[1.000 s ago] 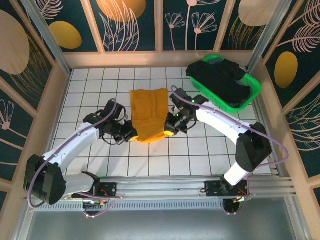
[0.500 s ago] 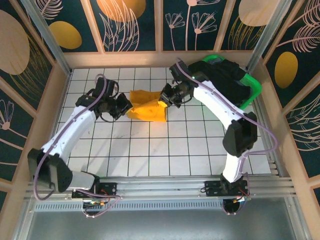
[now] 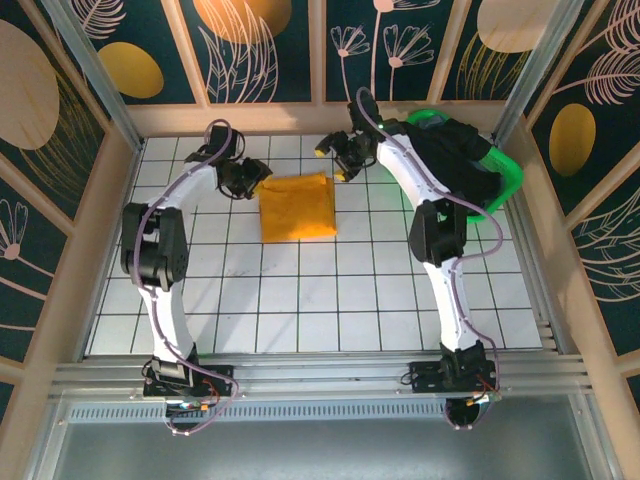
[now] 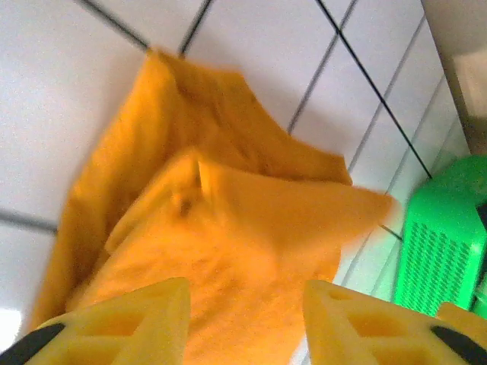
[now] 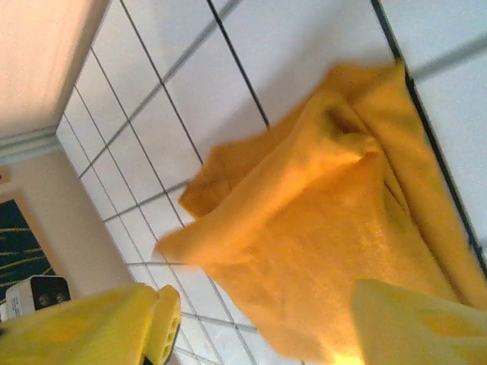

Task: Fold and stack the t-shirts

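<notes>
Top external view shows the folded yellow shirt [image 3: 298,207] flat on the table [image 3: 300,300], between the left pincer [image 3: 258,180] and the right pincer [image 3: 331,163], both wide and empty at its far corners. The black shirt [image 3: 450,160] lies in the basket [image 3: 512,178] off to the right, so the right pincer looks nearer to it.

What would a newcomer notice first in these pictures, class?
The folded mustard t-shirt lies bright on the white tiled table, toward its far middle. The left claw and right claw are open at its far corners. At the far right, a green basket holds the black t-shirt.
</notes>
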